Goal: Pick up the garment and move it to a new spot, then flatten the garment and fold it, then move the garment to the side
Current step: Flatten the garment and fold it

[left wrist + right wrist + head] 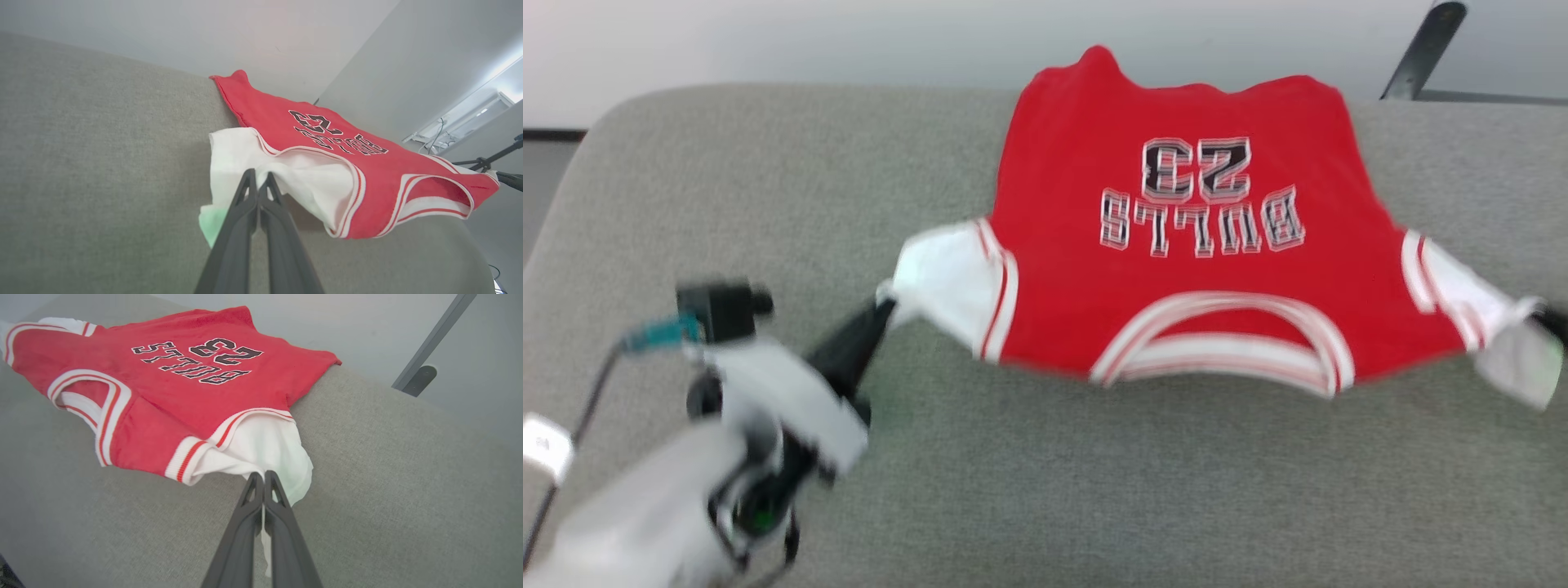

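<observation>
Jersey pinched by both sleeves on the grey table.
The garment lies chest-up toward the 12 o'clock edge of the table, hem at 12, collar at 6. The left fingers are clamped on the white sleeve at its 9 o'clock. The right fingers are clamped on the other white sleeve at 3 o'clock. The collar edge seems slightly lifted, though blur leaves that uncertain.

Head view's edge cuts off the right hand.
</observation>
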Motion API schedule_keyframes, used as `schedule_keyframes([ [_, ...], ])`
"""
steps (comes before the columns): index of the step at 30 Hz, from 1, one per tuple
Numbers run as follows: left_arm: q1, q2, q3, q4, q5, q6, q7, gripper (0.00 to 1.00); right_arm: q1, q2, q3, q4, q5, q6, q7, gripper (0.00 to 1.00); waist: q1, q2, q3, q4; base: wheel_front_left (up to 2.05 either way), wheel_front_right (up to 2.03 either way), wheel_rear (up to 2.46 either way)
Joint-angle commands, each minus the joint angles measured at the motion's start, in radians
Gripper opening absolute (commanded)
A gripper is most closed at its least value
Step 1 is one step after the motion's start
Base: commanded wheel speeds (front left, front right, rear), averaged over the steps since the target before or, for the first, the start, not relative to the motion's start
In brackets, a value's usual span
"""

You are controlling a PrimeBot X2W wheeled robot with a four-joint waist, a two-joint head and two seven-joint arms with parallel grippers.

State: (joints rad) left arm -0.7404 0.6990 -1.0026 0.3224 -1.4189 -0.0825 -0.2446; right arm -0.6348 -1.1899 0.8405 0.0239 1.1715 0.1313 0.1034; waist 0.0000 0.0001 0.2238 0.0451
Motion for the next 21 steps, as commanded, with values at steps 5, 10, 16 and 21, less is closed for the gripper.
schedule_keyframes([
  [5,0.162,0.08,-0.016,-0.158,0.014,0.07,-0.014,0.0,0.176,-0.057,-0.064,-0.098,0.04,-0.001,0.061,0.0,0.0,-0.0001,-0.034,-0.026,0.0,0.0,0.0],
  [10,0.285,0.142,0.004,-0.302,0.028,0.146,-0.02,0.0,0.314,-0.104,-0.137,-0.167,0.07,-0.001,0.101,0.0,0.0,-0.0001,-0.038,-0.028,0.0,0.0,0.0],
  [16,0.395,0.194,0.069,-0.442,0.055,0.233,-0.019,0.0,0.452,-0.125,-0.234,-0.22,0.07,-0.001,0.129,0.0,0.0,-0.0001,-0.021,-0.021,0.0,0.0,0.0],
  [21,0.411,0.199,0.029,-0.451,0.127,0.273,0.003,0.0,0.528,-0.072,-0.301,-0.231,0.006,-0.001,0.201,0.0,0.0,-0.0001,0.003,-0.018,0.0,0.0,0.0],
])
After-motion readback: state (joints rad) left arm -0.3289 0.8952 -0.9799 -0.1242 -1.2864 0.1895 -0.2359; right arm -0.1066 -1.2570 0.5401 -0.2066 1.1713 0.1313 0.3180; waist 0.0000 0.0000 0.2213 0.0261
